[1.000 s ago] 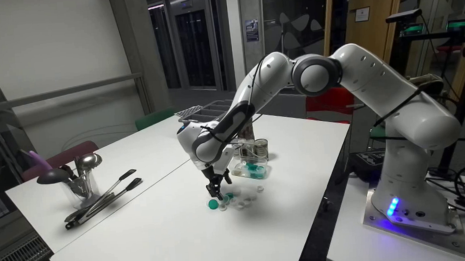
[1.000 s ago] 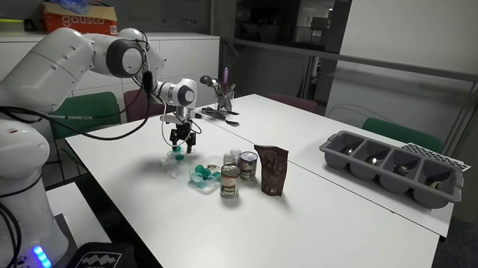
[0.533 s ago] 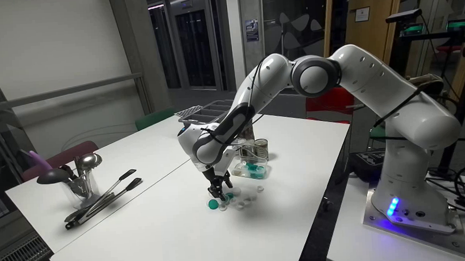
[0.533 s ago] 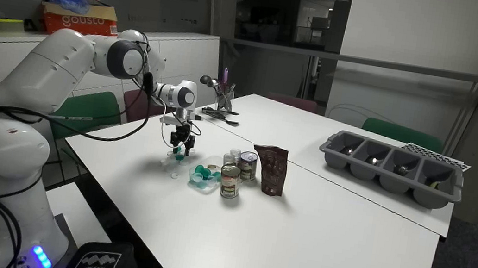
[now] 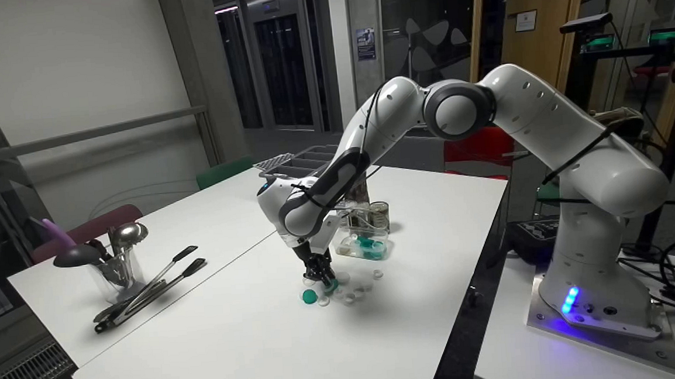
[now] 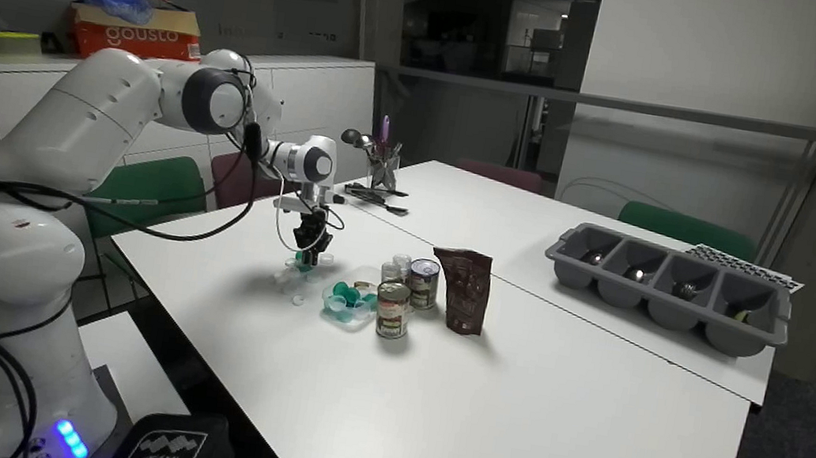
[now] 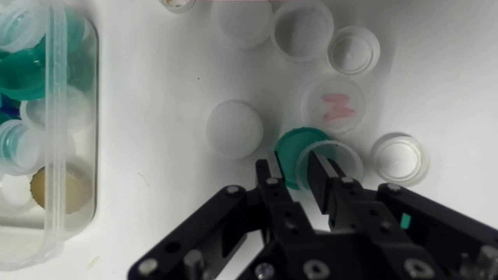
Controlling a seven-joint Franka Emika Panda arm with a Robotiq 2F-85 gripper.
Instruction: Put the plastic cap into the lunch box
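Under my gripper (image 7: 294,158) lie a teal plastic cap (image 7: 291,142) and a clear cap (image 7: 350,157) that overlaps it. The jaws stand part-way apart: one finger is at the teal cap's left edge, the other over the clear cap's ring. No firm hold shows, and contact cannot be told. In both exterior views the gripper (image 5: 327,283) is low over the loose caps; a green cap (image 5: 309,296) lies beside it. The lunch box (image 7: 55,128), clear plastic with teal and whitish caps inside, is at the wrist view's left edge and in both exterior views (image 6: 353,323).
Loose whitish caps (image 7: 234,129) surround the fingers, one marked in red (image 7: 337,107). Close to the lunch box stand food cans (image 6: 392,315) and a brown pouch (image 6: 464,293). Farther off are a grey compartment tray (image 6: 610,299), tongs (image 5: 156,294) and a cup of utensils (image 5: 117,279).
My gripper's fingers have come closer together, low over the caps. The arm has moved only slightly, and the lunch box and cans stay where they were.
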